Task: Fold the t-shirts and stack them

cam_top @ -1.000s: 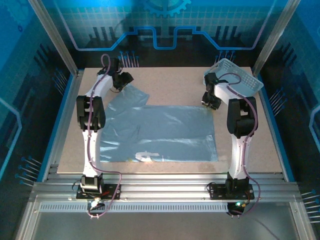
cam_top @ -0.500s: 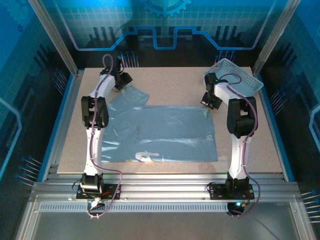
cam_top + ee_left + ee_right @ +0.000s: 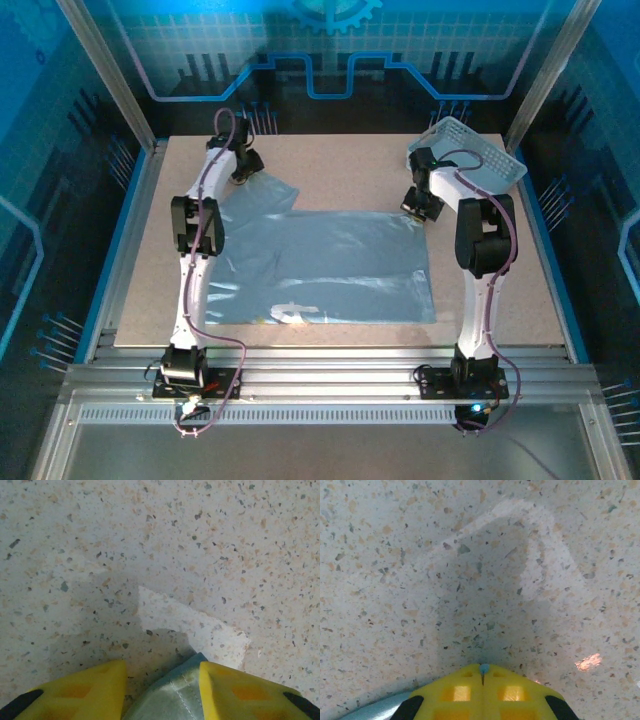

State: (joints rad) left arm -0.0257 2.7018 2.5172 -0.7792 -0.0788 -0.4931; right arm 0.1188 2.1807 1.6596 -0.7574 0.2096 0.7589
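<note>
Matt, soft, w/ creases: pale grey-blue cloth t-shirt (image 3: 320, 265). Smooth, sl. sheen: speckled beige stone-look tabletop (image 3: 340, 165). Plastic: light blue lattice basket (image 3: 478, 150), 2 o'clock. Smooth yellow plastic: left gripper (image 3: 161, 667) fingers (image 3: 240, 690).

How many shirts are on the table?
1. The shirt lies spread flat in the middle of the table, one sleeve pointing far left. Another could be hidden beneath it.

Just one t-shirt (image 3: 320, 265) out here, pale grey-blue and way bigger than anything near it. It's spread open and mostly flat on the worktop (image 3: 340, 165), with a few soft wrinkles across the middle. One short sleeve (image 3: 262, 193) sticks out at the far left corner. There's a bit of white lettering (image 3: 293, 313) near the front edge. Up close the sleeve's stitched hem (image 3: 175, 692) has a teal edge.
</note>
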